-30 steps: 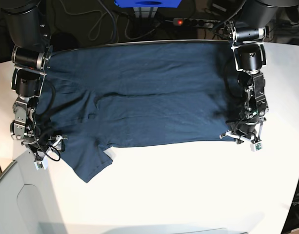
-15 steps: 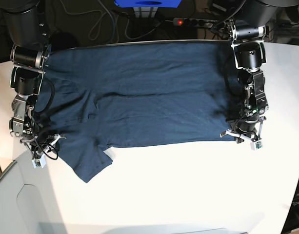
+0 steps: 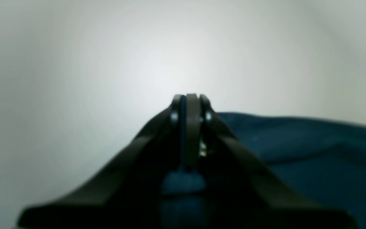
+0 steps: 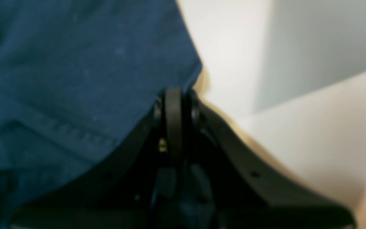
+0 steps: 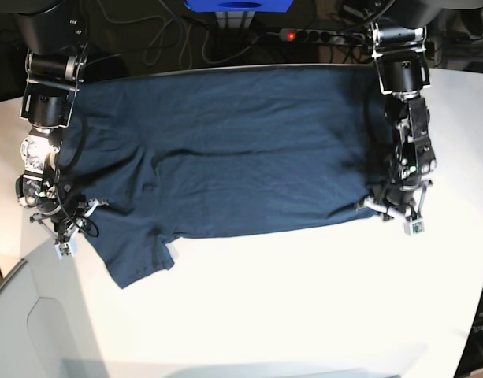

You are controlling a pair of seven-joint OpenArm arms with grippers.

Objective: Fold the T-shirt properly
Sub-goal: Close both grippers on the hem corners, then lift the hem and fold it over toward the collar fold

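Observation:
The dark navy T-shirt (image 5: pixel 233 150) lies spread across the back of the white table (image 5: pixel 304 299), with one sleeve (image 5: pixel 139 256) hanging toward the front left. My left gripper (image 5: pixel 391 211) is at the shirt's front right corner, shut on the cloth; in the left wrist view its closed jaws (image 3: pixel 191 105) show blue fabric (image 3: pixel 313 152) between them. My right gripper (image 5: pixel 68 228) is at the shirt's front left edge, shut on the cloth; in the right wrist view its closed jaws (image 4: pixel 173 101) sit at the hem of the shirt (image 4: pixel 75 79).
A power strip with a red light (image 5: pixel 320 35), a blue object (image 5: pixel 237 5) and loose cables lie beyond the table's back edge. A grey panel (image 5: pixel 36 331) sits at the front left corner.
Both grippers have moved toward the back of the table with the shirt's front edge. The sleeve has shifted left and back with them.

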